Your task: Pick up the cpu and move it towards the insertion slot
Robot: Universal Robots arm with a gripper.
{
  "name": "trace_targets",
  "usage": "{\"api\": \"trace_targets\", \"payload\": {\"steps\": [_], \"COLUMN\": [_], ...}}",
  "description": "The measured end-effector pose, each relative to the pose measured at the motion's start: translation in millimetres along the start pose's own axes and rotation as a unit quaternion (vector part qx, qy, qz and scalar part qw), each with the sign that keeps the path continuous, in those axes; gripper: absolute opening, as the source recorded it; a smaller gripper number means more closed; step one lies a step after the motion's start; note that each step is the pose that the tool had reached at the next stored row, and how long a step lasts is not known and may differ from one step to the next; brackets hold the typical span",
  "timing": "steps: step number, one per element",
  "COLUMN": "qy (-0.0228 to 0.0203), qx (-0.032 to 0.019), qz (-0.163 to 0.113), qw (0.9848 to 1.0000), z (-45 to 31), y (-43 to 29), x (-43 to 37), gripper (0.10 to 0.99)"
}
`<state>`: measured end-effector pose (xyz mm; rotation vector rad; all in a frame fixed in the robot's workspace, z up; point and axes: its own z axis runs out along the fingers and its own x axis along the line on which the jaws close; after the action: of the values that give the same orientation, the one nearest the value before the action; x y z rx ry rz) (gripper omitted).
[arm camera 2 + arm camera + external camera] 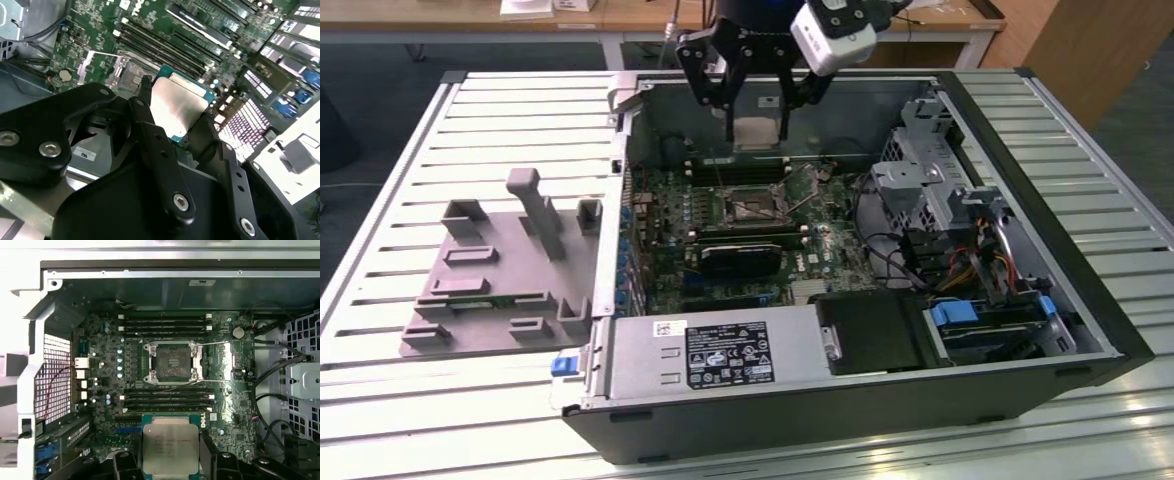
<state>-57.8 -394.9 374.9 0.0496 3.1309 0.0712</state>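
- The cpu [169, 447] is grasped in the gripper [757, 128], one finger [155, 145] pressed on each of two opposite edges.
- The cpu is held in the air above the open computer case [1041, 250], well clear of the motherboard [230, 405], its silver top turned toward the first wrist view.
- In the exterior view, the cpu [757, 131] hangs above the insertion slot [753, 206], toward the case's far wall.
- The insertion slot [174, 362] lies open, its metal frame bare, between two banks of memory slots [165, 325].
- The step in hand is judged to be the carry toward the slot; it is best done with the chip kept level, the grip kept firm, and the edges squared to the frame.
- The cpu is nearly square, so hardly any long axis can be made out; in the first wrist view its edges run about parallel to the slot's frame.
- Whether its corner mark matches the slot cannot be told.
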Motion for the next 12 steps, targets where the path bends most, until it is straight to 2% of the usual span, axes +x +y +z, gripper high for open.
{"api": "trace_targets", "payload": {"steps": [4,12], "qy": [0.0002,0.0002], "qx": [-0.0001,0.0000], "qz": [0.000,-0.001], "qw": [1.0000,1.0000], "z": [3.5,8.7], "y": [5.5,23.6], "x": [-5.5,-7.6], "gripper": [0.537,0.537]}}
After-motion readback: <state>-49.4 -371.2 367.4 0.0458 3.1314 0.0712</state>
